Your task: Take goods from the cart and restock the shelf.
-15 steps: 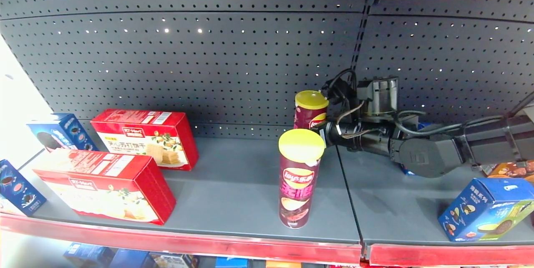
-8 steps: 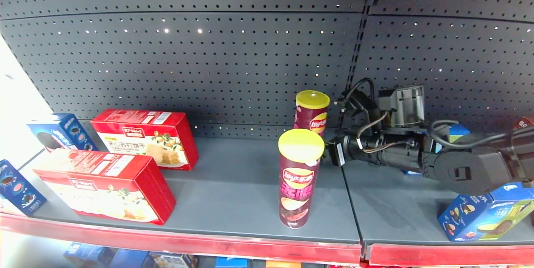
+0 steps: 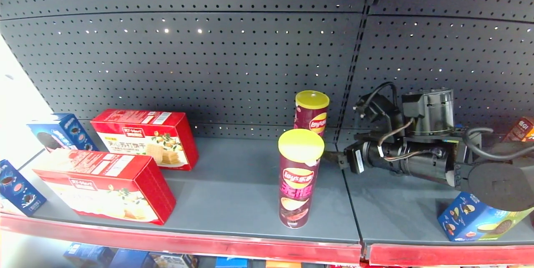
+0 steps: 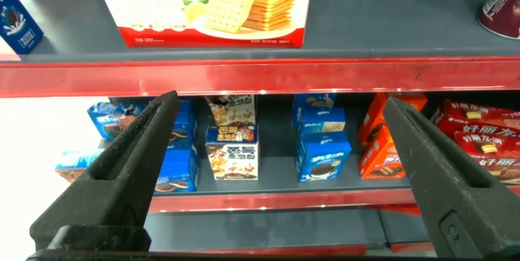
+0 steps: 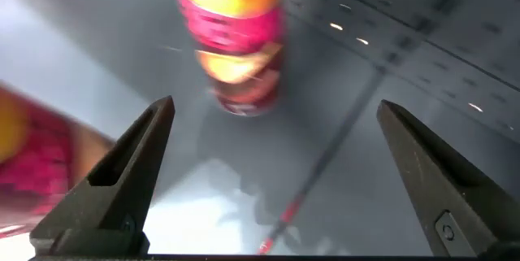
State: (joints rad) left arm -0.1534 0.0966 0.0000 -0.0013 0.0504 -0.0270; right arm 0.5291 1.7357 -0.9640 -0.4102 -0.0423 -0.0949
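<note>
Two maroon chip cans with yellow lids stand upright on the grey shelf (image 3: 233, 193). The rear can (image 3: 311, 111) is by the back panel, the front can (image 3: 299, 176) closer to the red edge. My right gripper (image 3: 331, 158) hovers low over the shelf, just right of both cans and touching neither. In the right wrist view it (image 5: 275, 106) is open and holds nothing, with the rear can (image 5: 242, 41) ahead and the front can (image 5: 24, 155) blurred at one side. My left gripper (image 4: 276, 180) is open in front of the shelf's red edge (image 4: 260, 74).
Two red biscuit boxes (image 3: 146, 138) (image 3: 106, 184) and blue cookie boxes (image 3: 62, 130) (image 3: 16, 188) fill the shelf's left half. A blue-green box (image 3: 479, 218) sits under my right arm. Bare shelf lies between the red boxes and the cans. Lower shelves hold several boxes (image 4: 321, 143).
My right arm has drawn back to the right, away from the rear can, which stays upright by the back panel. The front can and the boxes have not moved.
</note>
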